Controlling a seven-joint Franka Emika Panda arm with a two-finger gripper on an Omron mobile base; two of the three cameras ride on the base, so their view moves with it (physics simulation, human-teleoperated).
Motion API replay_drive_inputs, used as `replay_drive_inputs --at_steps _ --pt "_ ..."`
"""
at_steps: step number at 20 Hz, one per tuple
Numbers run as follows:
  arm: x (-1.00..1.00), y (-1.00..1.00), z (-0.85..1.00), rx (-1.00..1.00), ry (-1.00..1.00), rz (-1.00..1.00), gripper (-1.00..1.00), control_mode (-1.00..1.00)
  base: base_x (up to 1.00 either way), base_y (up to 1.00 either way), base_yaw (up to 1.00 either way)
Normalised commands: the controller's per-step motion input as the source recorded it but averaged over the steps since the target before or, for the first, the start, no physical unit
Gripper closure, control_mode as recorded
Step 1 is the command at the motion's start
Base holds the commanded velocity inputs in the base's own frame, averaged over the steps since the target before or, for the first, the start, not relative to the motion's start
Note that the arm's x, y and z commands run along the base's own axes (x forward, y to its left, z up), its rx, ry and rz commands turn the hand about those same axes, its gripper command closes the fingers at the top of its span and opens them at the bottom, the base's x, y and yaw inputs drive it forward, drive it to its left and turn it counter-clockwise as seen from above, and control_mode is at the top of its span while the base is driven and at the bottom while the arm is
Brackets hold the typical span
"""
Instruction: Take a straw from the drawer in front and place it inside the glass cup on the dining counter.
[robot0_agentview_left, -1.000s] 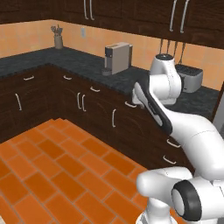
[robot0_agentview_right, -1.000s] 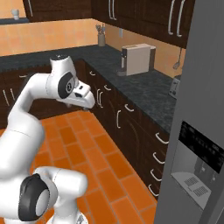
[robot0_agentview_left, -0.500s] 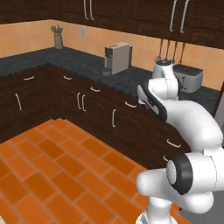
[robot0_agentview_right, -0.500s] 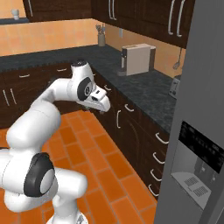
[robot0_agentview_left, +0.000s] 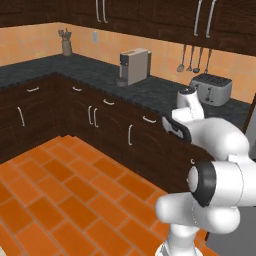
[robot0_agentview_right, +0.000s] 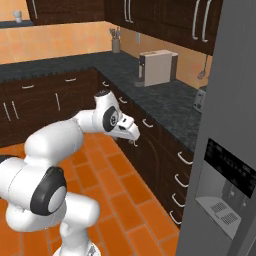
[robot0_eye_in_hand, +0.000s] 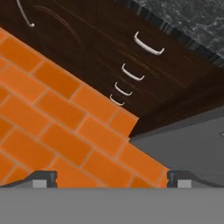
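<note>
Orange tile floor (robot0_agentview_left: 60, 200), black worktop (robot0_agentview_left: 100, 75)

The tabletop (robot0_agentview_left: 100, 75) carries 1 coffee machine (robot0_agentview_left: 135, 66), 1 toaster (robot0_agentview_left: 212, 90) and 1 utensil pot (robot0_agentview_left: 66, 47). 4 utensils (robot0_agentview_left: 192, 59) hang on the wall, which also has 1 socket (robot0_agentview_left: 95, 36). There is 1 fridge (robot0_agentview_right: 227, 150). Beside it, 4 drawer handles (robot0_eye_in_hand: 148, 45) sit in 1 stack. The left base view shows 4 upright handles (robot0_agentview_left: 101, 10) on the upper cabinets, in 2 pairs. There is 1 pincer (robot0_agentview_right: 133, 136) with 2 fingertips (robot0_eye_in_hand: 43, 178).
</note>
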Motion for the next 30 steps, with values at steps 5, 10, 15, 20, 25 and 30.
replay_drive_inputs --at_steps 5,10,15,20,25,30 --pt "0.31 -0.59 -0.64 -0.13 0.04 0.06 -1.00 -1.00 0.00 0.00 0.00" --pt "0.38 -0.46 -0.49 -0.12 0.00 0.19 -1.00 -1.00 0.00 0.00 0.00" --pt "0.46 -0.43 -0.47 -0.15 0.00 0.19 -1.00 -1.00 0.00 0.00 0.00" --pt "0.40 -0.31 -0.37 -0.19 0.00 0.18 -1.00 -1.00 0.00 0.00 0.00" --pt "0.51 -0.35 -0.35 -0.19 0.00 0.16 -1.00 -1.00 0.00 0.00 0.00" --pt "0.42 -0.32 -0.41 -0.15 0.00 0.16 -1.00 -1.00 0.00 0.00 0.00"
